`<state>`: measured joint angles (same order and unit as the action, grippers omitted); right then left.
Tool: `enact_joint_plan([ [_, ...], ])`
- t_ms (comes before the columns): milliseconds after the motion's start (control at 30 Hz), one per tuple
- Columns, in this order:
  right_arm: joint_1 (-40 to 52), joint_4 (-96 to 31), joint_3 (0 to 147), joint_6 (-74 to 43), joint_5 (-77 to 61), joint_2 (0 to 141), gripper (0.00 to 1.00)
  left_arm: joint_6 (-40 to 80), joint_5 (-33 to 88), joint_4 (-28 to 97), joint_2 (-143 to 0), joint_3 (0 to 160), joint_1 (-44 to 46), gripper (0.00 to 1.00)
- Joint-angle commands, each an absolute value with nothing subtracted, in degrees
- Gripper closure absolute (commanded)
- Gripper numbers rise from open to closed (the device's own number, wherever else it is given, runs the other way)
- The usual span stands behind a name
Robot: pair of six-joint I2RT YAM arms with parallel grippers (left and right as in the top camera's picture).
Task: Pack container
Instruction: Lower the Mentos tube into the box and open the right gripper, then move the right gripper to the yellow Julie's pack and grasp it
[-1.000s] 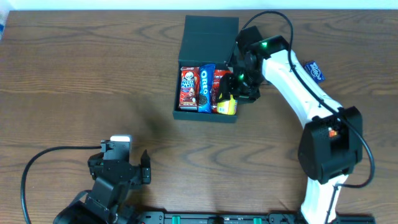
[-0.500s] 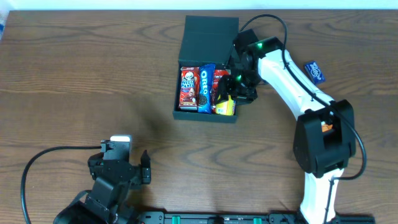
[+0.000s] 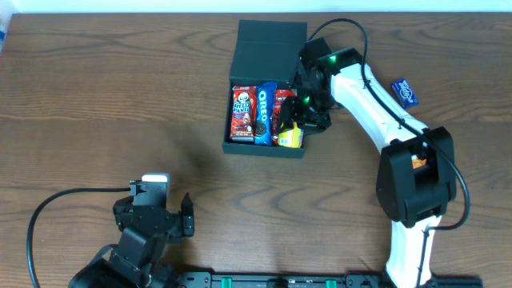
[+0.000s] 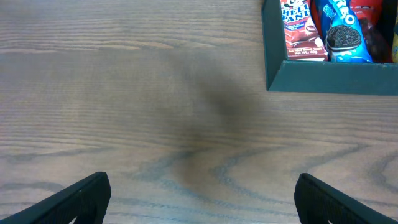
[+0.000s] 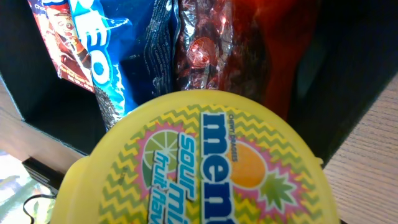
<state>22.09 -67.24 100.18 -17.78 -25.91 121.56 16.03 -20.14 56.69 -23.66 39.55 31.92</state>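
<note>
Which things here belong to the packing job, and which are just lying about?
In the job: container, Hello Panda packet, Oreo packet, red packet, Mentos tub held by right gripper.
Lying about: blue packet on the table, perhaps still to pack; left gripper, jaws open, idle.

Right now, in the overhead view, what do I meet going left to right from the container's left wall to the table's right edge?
container's left wall → Hello Panda packet → Oreo packet → yellow Mentos tub → small blue packet
</note>
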Motion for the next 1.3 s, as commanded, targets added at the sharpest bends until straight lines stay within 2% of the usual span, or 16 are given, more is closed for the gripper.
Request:
enact_joint_plan([
  [0, 22.26, -67.31, 101.32, -18.63, -25.96, 121.8, 0.44, 15.22, -21.15, 56.77, -23.4, 39.11, 31.59, 0.05],
  [233, 22.41, -67.26, 101.32, -18.65, -25.96, 121.73, 0.23, 15.22, -21.15, 56.75, -23.4, 39.11, 31.59, 0.05],
  [600, 22.59, -69.95, 104.07, -18.87, -25.96, 120.49, 0.2, 15.22, -21.15, 56.77, -23.4, 39.11, 31.59, 0.05],
  [767, 23.14, -71.61, 106.69, -18.83, -25.91, 118.04, 0.01, 15.22, -21.15, 56.77, -23.4, 39.11, 31.59, 0.05],
  [933, 24.08, -73.43, 107.96, -19.03, -20.47, 113.25, 0.01, 15.22, -21.15, 56.77, -23.4, 39.11, 31.59, 0.05],
  [1267, 25.06, -81.76, 106.26, -23.2, 1.02, 96.25, 0.01, 15.22, -21.15, 56.77, -23.4, 39.11, 31.59, 0.05],
])
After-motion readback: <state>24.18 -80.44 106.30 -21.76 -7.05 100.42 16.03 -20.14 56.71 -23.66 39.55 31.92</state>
